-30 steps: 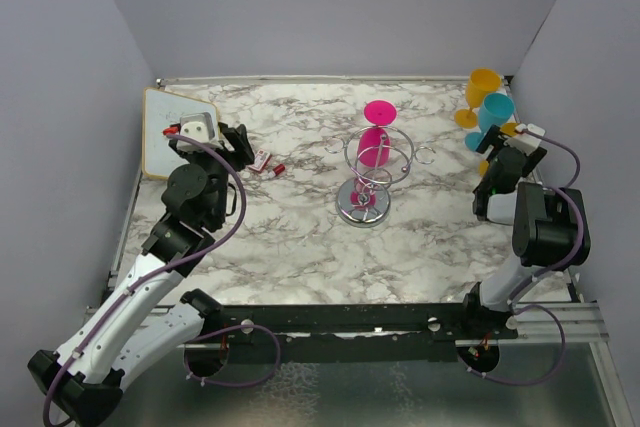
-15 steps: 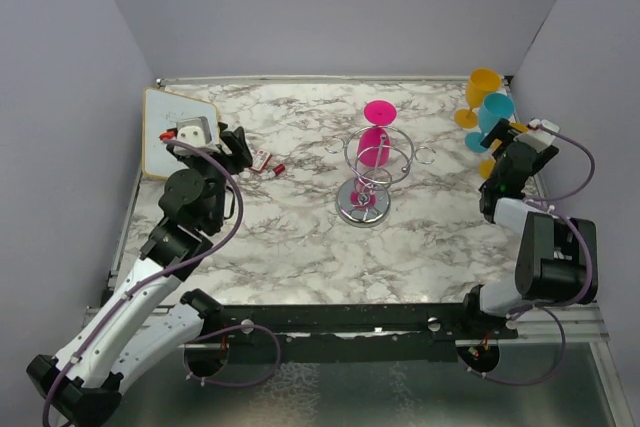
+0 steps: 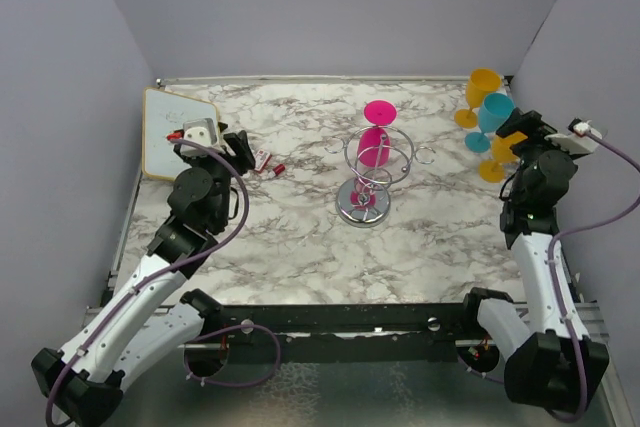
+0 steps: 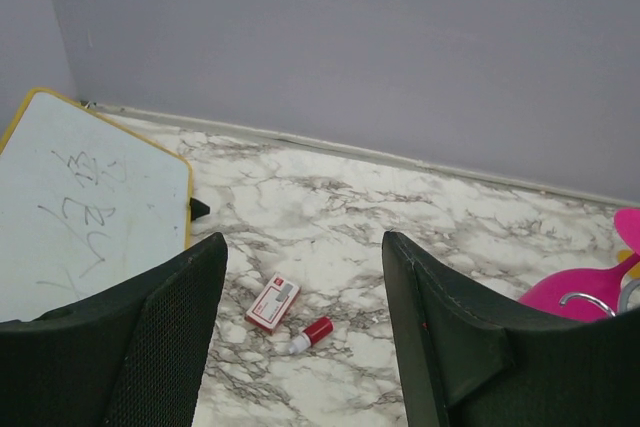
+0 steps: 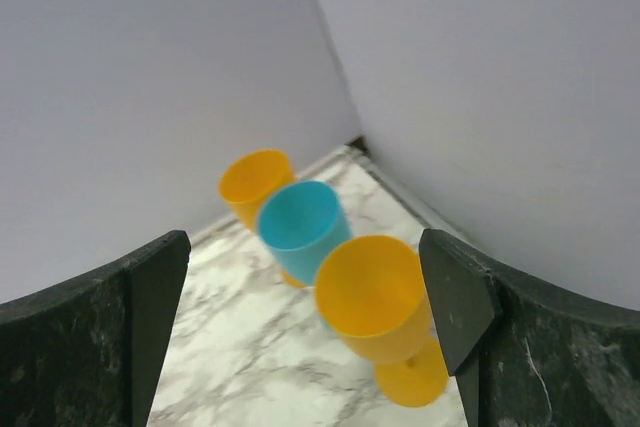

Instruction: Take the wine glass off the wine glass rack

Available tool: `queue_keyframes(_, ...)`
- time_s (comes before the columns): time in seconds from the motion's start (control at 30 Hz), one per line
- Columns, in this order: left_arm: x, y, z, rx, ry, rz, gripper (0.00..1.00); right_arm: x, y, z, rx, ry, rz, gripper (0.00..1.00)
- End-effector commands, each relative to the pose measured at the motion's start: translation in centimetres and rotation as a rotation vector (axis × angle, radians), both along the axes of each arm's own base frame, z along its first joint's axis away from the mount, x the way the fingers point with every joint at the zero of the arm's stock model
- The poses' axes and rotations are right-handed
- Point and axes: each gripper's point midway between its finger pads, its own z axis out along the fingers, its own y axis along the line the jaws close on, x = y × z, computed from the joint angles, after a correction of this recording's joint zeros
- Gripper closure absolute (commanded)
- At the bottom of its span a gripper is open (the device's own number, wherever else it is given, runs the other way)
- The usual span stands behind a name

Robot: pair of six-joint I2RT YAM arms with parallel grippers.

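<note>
While wine glass (image 3: 375,145) rests on rack (image 3: 364,205), left claw (image 4: 304,272) well apart

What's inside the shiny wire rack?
A pink wine glass hangs upside down among the wine glass rack's rings, foot on top. Wires cross its bowl, so its rim is unclear.
</note>
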Motion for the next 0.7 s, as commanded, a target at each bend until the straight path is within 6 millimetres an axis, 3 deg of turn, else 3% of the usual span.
queue_keyframes(0.0,0.6,-0.5,-0.4,-0.006,0.007,-0.004,0.35,0.0,6.1,1.0,0.050,-0.004,0.334,0.00)
queue_keyframes(0.13,1.1,-0.8,-1.2,0.009,0.033,-0.005,0.35,0.6,12.8,2.2,0.123,0.002,0.721,0.02)
queue_keyframes(0.27,1.7,-1.1,-2.2,0.037,0.071,-0.002,0.36,1.6,16.8,2.7,0.303,0.093,0.971,0.07)
queue_keyframes(0.47,2.1,-1.0,-3.0,0.061,0.098,0.017,0.35,3.2,18.8,4.0,0.462,0.155,1.130,0.12)
queue_keyframes(0.67,2.1,-1.1,-3.0,0.068,0.099,0.014,0.36,5.0,21.5,2.2,0.636,0.275,1.266,0.22)
